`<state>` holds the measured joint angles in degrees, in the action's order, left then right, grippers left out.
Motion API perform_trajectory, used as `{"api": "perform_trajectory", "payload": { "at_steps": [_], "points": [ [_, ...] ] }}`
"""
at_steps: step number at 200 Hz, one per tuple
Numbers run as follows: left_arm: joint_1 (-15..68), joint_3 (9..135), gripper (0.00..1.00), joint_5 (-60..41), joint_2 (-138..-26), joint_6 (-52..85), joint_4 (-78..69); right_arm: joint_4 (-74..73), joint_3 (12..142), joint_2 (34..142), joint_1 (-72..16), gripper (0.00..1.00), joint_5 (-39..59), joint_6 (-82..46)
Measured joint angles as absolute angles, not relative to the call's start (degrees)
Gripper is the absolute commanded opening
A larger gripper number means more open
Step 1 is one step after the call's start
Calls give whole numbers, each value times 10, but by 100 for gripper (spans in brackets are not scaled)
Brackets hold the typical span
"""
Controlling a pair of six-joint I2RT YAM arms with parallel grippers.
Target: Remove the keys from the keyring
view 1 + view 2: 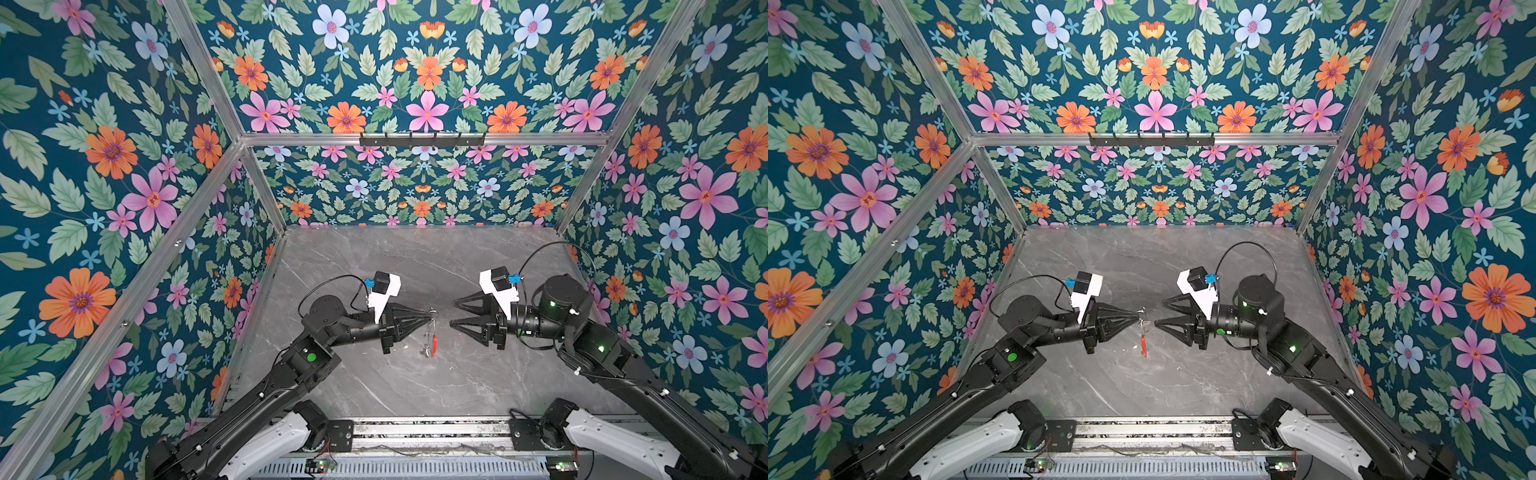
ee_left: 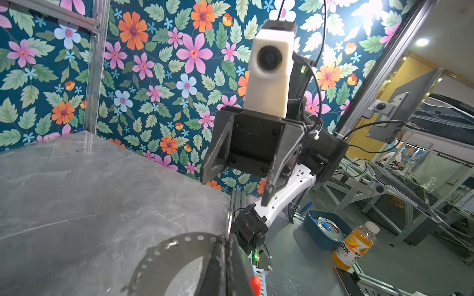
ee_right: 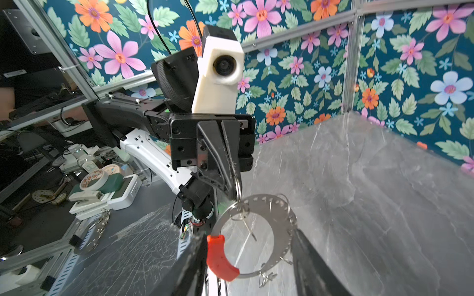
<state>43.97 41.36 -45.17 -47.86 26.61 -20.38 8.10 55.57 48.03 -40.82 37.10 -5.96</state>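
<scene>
Your left claw (image 1: 428, 312) is squeezed tight on the top of the keyring (image 3: 259, 232), which hangs in the air above the grey worktop (image 1: 415, 257). The red sleeve (image 3: 218, 258) sits low on the hoop, and small keys (image 3: 266, 278) dangle at the bottom. Just to the right, your right claw (image 1: 453, 312) stands apart, holding nothing. Off the worktop, an orange drink bottle (image 2: 355, 246) shows "水".

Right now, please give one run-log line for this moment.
left gripper: shut on keyring | right gripper: open, apart from keyring | keyring: hanging above table
</scene>
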Motion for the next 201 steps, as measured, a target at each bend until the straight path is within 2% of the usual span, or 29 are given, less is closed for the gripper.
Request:
{"api": "perform_trajectory", "payload": {
  "at_steps": [47,103,201],
  "points": [
    [440,395,0,-468,-471,283,-274,-2,496,454,-408,42,376,-85],
    [440,391,0,-481,-477,291,-315,-54,476,475,-410,47,436,-106],
    [440,386,0,-481,-482,299,-336,-95,474,514,-446,36,433,-118]
  ]
}}
